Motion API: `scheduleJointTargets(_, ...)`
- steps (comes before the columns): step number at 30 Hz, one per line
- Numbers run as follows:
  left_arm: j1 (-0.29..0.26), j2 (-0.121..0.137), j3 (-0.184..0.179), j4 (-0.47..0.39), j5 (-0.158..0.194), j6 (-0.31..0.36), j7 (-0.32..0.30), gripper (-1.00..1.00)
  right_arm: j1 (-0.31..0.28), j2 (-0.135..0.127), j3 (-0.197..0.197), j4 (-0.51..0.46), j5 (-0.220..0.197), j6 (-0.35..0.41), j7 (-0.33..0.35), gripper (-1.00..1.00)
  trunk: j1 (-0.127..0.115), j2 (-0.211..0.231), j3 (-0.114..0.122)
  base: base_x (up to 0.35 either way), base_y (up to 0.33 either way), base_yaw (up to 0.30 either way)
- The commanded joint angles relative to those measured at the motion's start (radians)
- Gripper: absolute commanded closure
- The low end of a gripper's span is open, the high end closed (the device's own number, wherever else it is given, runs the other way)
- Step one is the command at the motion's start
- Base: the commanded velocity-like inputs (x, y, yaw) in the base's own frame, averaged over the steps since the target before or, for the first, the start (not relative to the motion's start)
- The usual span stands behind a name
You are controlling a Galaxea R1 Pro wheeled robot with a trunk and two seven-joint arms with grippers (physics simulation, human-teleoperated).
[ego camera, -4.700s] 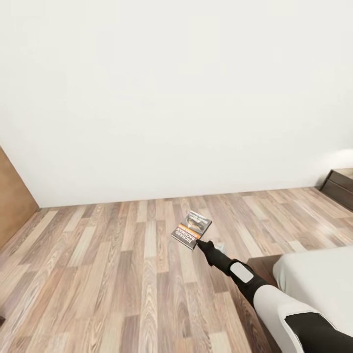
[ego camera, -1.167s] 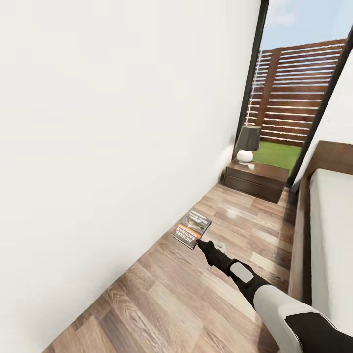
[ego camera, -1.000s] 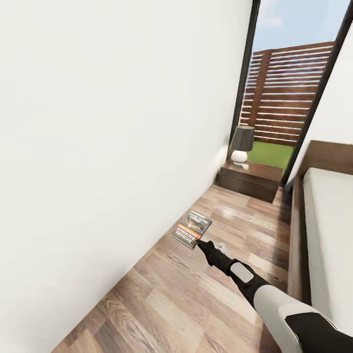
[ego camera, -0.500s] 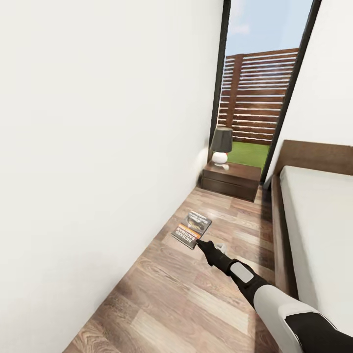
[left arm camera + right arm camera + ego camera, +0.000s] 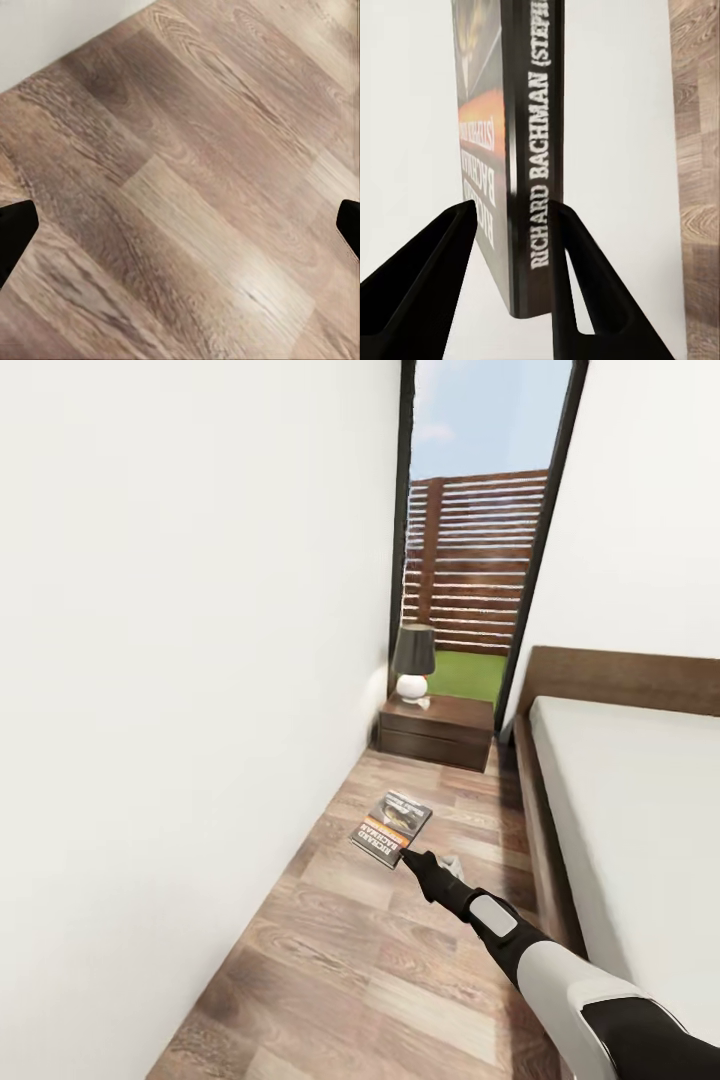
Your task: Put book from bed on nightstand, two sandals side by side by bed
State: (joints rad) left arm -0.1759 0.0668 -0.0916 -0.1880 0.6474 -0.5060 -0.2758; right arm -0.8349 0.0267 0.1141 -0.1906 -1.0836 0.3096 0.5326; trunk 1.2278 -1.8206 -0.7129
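My right gripper [image 5: 405, 853] is shut on the book [image 5: 391, 828], a thin dark paperback with white lettering and an orange band, held out in front of me above the floor. In the right wrist view the book [image 5: 514, 150] stands on edge between the two black fingers [image 5: 427, 277], spine toward the camera. A nightstand [image 5: 436, 731] stands ahead against the window, left of the bed [image 5: 630, 810] with its white mattress. My left gripper [image 5: 180, 225] is open over bare floor, only its fingertips [image 5: 15, 232] showing. The sandals are out of view.
A white wall [image 5: 200, 660] runs close along my left. A dark-shaded lamp [image 5: 413, 660] with a white base sits on the nightstand. A tall black-framed window [image 5: 475, 560] shows a fence and grass. A narrow strip of wood-plank floor [image 5: 400, 960] lies between wall and bed.
The whole view has swung: window, nightstand and bed have slid leftward in the picture and more mattress shows. The book stays held in the same place in front of me.
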Motion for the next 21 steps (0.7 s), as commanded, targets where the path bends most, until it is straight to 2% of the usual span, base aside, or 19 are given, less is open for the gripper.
scheduleJointTargets(1, 0.000, 0.001, -0.008, 0.001, 0.011, -0.003, -0.003, -1.00, -0.001, 0.000, 0.006, 0.000, -0.013, 0.003, 0.001, 1.00, 0.000, 0.000, 0.000, 0.248, 0.158, -0.261)
scheduleJointTargets(21, 0.000, 0.001, -0.008, 0.001, 0.011, -0.003, -0.003, -1.00, -0.001, 0.000, 0.006, 0.000, -0.013, 0.004, 0.001, 1.00, 0.000, 0.000, 0.014, 0.248, 0.176, -0.260)
